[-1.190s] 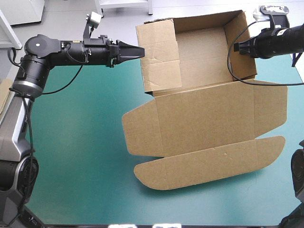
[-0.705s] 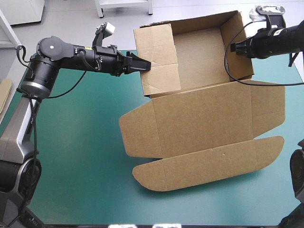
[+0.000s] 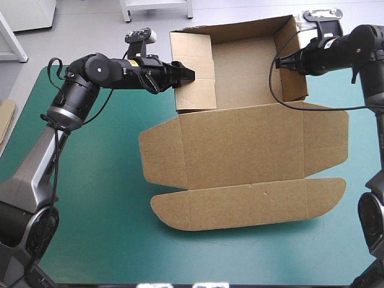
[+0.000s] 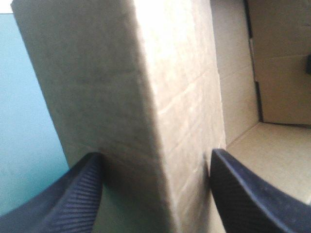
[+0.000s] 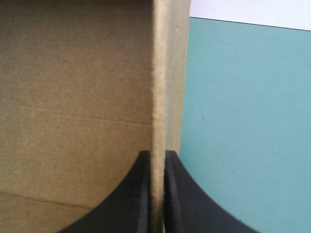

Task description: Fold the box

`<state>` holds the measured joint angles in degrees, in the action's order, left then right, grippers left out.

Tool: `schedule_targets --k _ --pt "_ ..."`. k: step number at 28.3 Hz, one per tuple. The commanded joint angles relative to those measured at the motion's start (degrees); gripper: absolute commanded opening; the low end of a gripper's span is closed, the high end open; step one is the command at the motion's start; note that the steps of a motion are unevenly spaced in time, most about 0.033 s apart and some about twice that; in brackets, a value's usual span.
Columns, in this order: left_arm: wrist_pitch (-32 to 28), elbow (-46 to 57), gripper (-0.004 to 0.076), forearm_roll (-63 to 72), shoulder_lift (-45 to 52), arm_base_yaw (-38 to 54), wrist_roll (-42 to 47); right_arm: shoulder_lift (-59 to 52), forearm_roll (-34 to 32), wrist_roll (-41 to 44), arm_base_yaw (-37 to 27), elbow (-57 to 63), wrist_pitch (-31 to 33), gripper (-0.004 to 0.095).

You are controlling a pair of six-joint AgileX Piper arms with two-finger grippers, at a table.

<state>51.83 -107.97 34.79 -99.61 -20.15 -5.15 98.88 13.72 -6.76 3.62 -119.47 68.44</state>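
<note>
box (image 3: 240,138): brown, on the teal-green worktop (image 3: 90,192), tray walls up, lid flat; left end effector (image 3: 187,75): spread apart, straddling the box's left wall, likely to tuck its flap inward; right end effector (image 3: 281,62): clamped on the box's right wall, probably steadying it

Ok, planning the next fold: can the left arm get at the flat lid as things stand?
Probably yes: the left arm's fingers stand open around the left wall, unclamped, and the lid lies bare right beside.
</note>
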Motion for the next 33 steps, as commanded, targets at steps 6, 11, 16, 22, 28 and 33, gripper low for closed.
schedule_targets --k 6,11,16,22,28,33 --pt "-5.16 -1.62 0.0453 -11.79 2.91 -1.51 9.54 -2.65 -7.49 5.44 7.35 -1.71 -3.04 0.0001" --pt "-6.35 -1.62 0.0437 -20.90 2.68 -3.40 13.93 -2.65 -10.33 7.60 10.29 -1.71 -3.69 0.0001" --pt "-3.98 -1.62 0.0437 -20.48 0.89 -4.09 14.94 -2.65 -11.78 8.29 12.25 -1.71 -3.93 0.0001" --pt "-4.92 -1.62 0.0410 -20.07 1.60 -4.49 15.20 -2.65 -12.69 8.29 12.22 -1.71 -3.43 0.0001" --pt "-5.05 -1.62 0.0252 -20.07 1.58 -4.49 15.20 -2.65 -12.67 8.29 12.22 -1.71 -3.35 0.0001" --pt "-6.52 -1.62 -0.0008 -20.07 1.58 -4.49 15.10 -2.65 -12.67 8.53 12.22 -1.71 -2.99 0.0001"
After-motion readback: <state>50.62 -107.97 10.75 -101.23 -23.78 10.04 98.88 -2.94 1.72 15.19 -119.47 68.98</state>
